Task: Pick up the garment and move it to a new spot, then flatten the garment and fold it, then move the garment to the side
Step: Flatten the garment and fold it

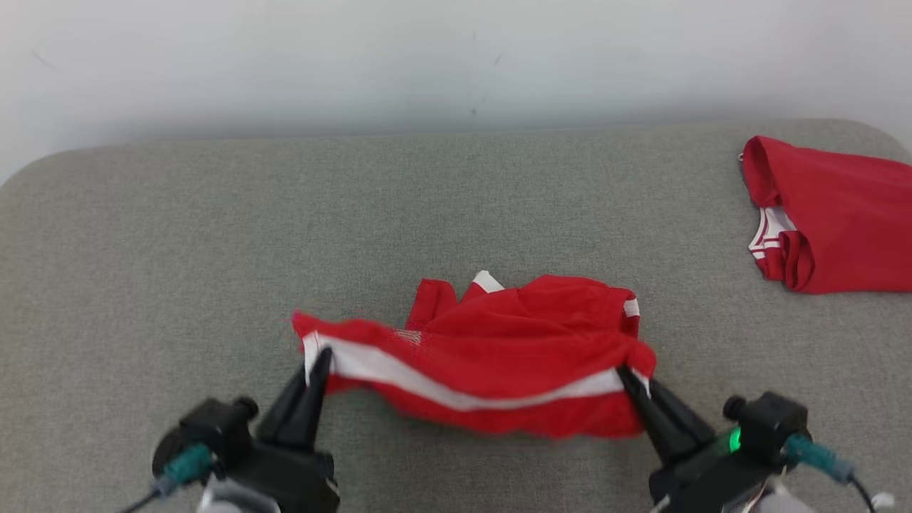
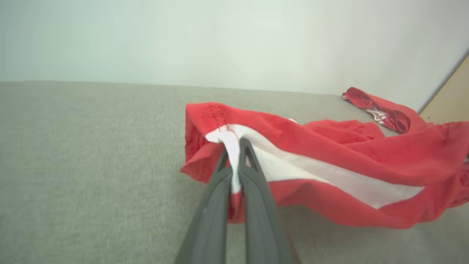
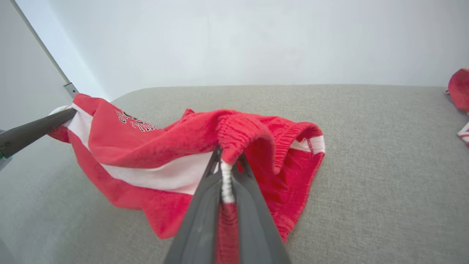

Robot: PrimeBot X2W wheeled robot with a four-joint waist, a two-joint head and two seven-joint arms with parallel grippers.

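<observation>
A red pair of shorts with a white side stripe [image 1: 491, 349] hangs stretched between both grippers, low over the grey table [image 1: 214, 235]. My left gripper [image 1: 318, 360] is shut on its left end, pinching the white stripe [image 2: 234, 146]. At the right end, the elastic waistband [image 3: 229, 161] is clamped in my right gripper [image 1: 627, 376], which is shut. The far part of the shorts [image 3: 293, 161] sags onto the table. In the right wrist view the left gripper's dark fingers [image 3: 40, 126] hold the far corner.
A second red garment with white trim [image 1: 826, 214] lies at the table's far right corner, also seen as a red heap [image 2: 377, 110]. A pale wall rises behind the table's rounded back edge. Bare grey cloth spreads to the left and centre back.
</observation>
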